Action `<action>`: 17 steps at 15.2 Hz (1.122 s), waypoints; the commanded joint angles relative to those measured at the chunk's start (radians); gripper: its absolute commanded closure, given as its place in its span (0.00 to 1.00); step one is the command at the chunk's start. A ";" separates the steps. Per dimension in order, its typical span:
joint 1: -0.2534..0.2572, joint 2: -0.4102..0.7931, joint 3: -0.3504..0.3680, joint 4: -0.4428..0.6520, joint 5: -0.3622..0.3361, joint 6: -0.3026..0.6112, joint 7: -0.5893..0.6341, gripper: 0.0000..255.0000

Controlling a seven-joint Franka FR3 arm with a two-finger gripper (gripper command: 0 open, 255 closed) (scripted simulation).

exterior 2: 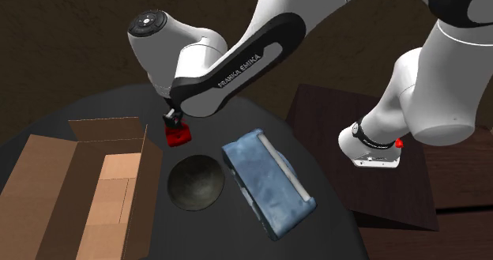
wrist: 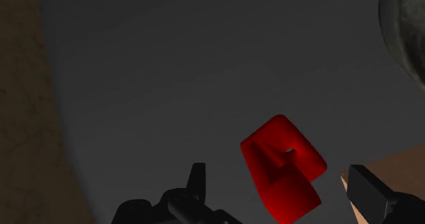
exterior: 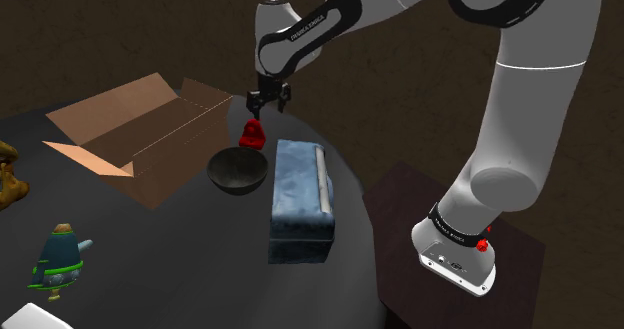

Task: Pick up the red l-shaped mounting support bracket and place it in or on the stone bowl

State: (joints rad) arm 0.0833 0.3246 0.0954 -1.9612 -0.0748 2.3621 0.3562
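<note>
The hand (exterior: 268, 105) hangs open over the red L-shaped bracket (exterior: 253, 134), seemingly not touching it, at the dark bowl's (exterior: 237, 179) one o'clock.

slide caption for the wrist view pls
Open gripper straddling the red bracket on the dark table, not touching it.

Bracket (wrist: 282, 168): red, smooth, soft gloss; material unclear.
Bowl (exterior: 237, 170): dark grey, mottled stone look, dull.
Box (exterior: 130, 137), shoulder view 10 o'clock of bowl: brown cardboard, matt.
Blue case (exterior: 300, 202), 3 o'clock of bowl: mottled, cloth-like surface; pale smooth strip on top.
Table (exterior: 180, 267): dark grey, matt, smooth.
Arm (exterior: 520, 97): white, glossy hard shell.
Gripper (exterior: 268, 105): black, matt.
Stand (exterior 2: 442, 179): dark brown, matt.
</note>
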 commanded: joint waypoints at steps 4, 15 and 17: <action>0.023 0.193 -0.008 0.195 -0.013 0.021 0.046 0.00; 0.031 0.306 -0.017 0.251 -0.022 0.082 0.057 0.00; 0.031 0.306 -0.017 0.251 -0.022 0.082 0.057 0.00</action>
State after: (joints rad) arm 0.1146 0.6296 0.0784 -1.7105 -0.0968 2.4436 0.4131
